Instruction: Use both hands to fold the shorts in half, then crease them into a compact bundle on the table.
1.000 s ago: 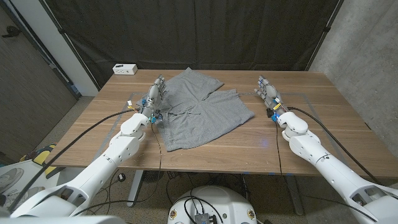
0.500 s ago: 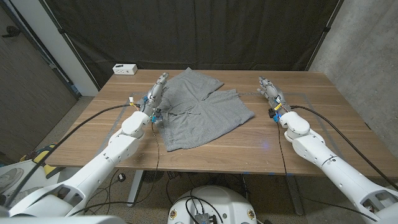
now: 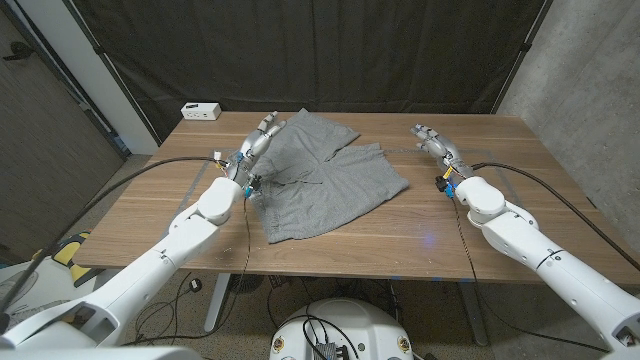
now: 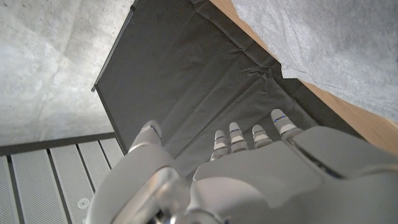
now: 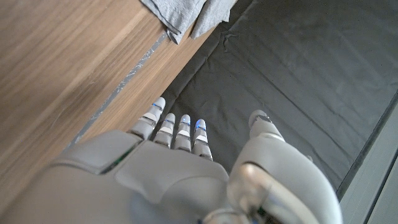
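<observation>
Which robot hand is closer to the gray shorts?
The left hand. It hovers at the edge of the shorts, nearly over the cloth. The right hand is off to the other side, over bare wood.

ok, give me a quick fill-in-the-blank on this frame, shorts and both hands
1. The grey shorts lie spread on the ____ table.
2. The hand at the shorts' edge is the ____ hand.
3. The right hand holds ____, its fingers apart.
4. The small white box sits near the table's far ____ corner.

Missing words: wooden; left; nothing; left
</observation>
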Available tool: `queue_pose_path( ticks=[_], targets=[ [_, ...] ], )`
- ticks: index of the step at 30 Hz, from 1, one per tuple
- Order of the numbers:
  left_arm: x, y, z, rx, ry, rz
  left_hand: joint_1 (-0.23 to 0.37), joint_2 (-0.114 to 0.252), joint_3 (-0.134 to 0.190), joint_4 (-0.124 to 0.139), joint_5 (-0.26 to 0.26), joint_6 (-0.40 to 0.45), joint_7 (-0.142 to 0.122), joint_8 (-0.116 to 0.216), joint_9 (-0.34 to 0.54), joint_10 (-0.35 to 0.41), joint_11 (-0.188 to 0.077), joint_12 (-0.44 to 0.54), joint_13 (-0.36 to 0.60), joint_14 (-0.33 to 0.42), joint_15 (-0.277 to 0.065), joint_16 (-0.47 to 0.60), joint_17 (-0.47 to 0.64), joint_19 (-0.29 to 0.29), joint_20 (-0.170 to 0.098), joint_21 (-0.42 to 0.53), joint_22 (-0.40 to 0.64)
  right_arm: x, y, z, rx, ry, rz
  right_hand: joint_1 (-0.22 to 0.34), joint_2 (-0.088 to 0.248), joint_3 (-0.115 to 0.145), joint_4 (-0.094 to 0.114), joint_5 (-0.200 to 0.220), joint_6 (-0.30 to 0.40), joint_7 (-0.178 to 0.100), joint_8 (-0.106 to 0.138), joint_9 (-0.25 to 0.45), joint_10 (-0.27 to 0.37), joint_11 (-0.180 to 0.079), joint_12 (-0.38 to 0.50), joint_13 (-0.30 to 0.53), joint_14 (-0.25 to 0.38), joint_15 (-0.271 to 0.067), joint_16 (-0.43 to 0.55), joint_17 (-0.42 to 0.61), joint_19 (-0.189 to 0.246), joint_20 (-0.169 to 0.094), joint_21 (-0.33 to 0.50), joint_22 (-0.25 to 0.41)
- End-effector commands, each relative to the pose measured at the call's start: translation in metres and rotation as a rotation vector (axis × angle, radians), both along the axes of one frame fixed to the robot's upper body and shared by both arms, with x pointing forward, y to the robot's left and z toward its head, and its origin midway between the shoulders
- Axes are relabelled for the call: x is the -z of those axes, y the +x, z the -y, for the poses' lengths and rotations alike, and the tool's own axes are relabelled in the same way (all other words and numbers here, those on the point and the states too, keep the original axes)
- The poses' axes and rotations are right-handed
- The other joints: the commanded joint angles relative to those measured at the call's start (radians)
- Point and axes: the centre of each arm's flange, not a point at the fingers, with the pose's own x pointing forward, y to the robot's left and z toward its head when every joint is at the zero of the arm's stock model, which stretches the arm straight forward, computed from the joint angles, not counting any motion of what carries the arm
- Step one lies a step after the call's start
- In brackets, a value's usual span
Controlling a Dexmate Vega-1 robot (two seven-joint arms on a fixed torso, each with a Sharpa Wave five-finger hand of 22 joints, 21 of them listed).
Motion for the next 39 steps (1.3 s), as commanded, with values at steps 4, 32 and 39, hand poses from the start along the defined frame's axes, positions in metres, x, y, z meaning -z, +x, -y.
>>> queue_pose_path(
  ticks=[4,32,39],
  targets=[
    [0.005,-0.031,0.010,-0.131,0.151,0.080,0.038,-0.003,0.007,-0.029,-0.012,0.062,0.009,0.018,0.003,0.036,-0.012,0.009,0.006,0.018,0.002,0.007,0.006,-0.019,0.012,-0.008,0.006,-0.005,-0.022,-0.010,0.088,-0.235,0.014,0.035,0.006,0.014,-0.025,-0.007,0.028,-0.003,0.007,0.003,0.026,-0.003,0.007,0.002,0.031,-0.009,0.010,0.004,0.018,0.009,0.004,0.002],
    [0.029,-0.098,0.027,-0.310,0.381,0.127,0.125,-0.003,0.023,-0.089,-0.024,0.201,0.017,0.038,0.006,0.105,-0.019,0.012,0.009,0.064,0.003,0.006,0.007,0.017,0.024,-0.008,0.007,0.002,-0.069,-0.026,0.250,-0.573,0.033,0.124,0.008,0.044,-0.081,-0.016,0.147,-0.012,0.018,0.005,0.119,-0.022,0.008,0.002,0.154,-0.057,0.030,0.009,0.095,0.018,0.016,0.003],
    [0.040,-0.111,0.029,-0.342,0.429,0.100,0.132,-0.002,0.024,-0.093,-0.025,0.206,0.014,0.037,0.006,0.105,-0.015,0.010,0.010,0.066,0.003,0.005,0.007,0.017,0.025,-0.010,0.007,0.004,-0.074,-0.028,0.271,-0.621,0.030,0.137,0.009,0.047,-0.084,-0.015,0.165,-0.014,0.018,0.005,0.132,-0.021,0.007,0.002,0.167,-0.066,0.032,0.010,0.107,0.020,0.017,0.003]
  ],
)
